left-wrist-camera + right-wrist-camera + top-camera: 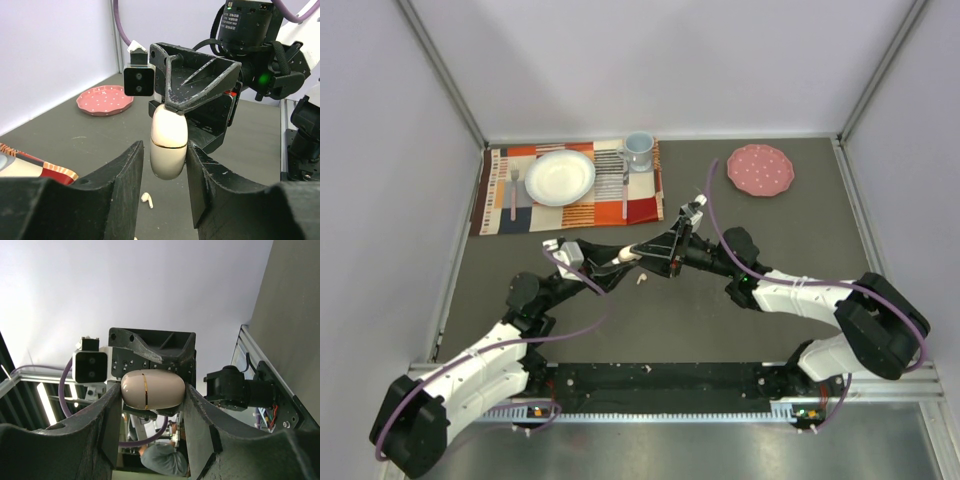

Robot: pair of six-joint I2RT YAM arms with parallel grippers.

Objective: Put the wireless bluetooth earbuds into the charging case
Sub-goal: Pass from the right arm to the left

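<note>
A white oval charging case (169, 145) with a thin gold seam hangs above the table, lid closed. My right gripper (151, 392) is shut on it, both fingers pressing the case (152, 389). My left gripper (166, 150) faces it, and its jaws flank the case's lower end. The right finger touches the case and a thin gap shows at the left finger. The two grippers meet at mid-table (640, 255). One white earbud (146, 199) lies on the grey table below the case, also visible from above (641, 279). No earbud is in either gripper.
A pink dotted plate (760, 169) sits at the back right. A striped placemat (640, 205) at the back left carries a white bowl (560, 177), a pale blue cup (638, 150), a fork (514, 190) and another utensil (625, 185).
</note>
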